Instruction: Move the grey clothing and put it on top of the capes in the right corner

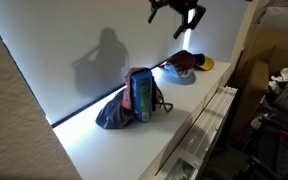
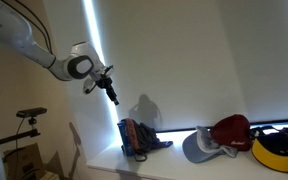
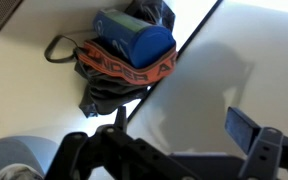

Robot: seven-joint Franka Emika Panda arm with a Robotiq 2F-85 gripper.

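Observation:
The grey clothing (image 1: 124,108) is a dark bundle with an orange band and a blue can standing against it. It lies on the white ledge (image 1: 174,125) against the wall and shows in both exterior views (image 2: 139,138). The caps sit further along the ledge: a red cap (image 1: 187,62), a grey cap (image 2: 199,146) and a yellow cap (image 2: 279,148). My gripper (image 1: 181,12) hangs high in the air above the ledge, apart from everything, and also shows in an exterior view (image 2: 109,88). In the wrist view the clothing (image 3: 124,50) lies beyond the open, empty gripper (image 3: 179,130).
A pale wall or blind (image 2: 204,60) runs right behind the ledge. Cluttered shelving and boxes (image 1: 279,100) stand beyond the ledge's front edge. A stand with dark gear (image 2: 29,115) is below the arm.

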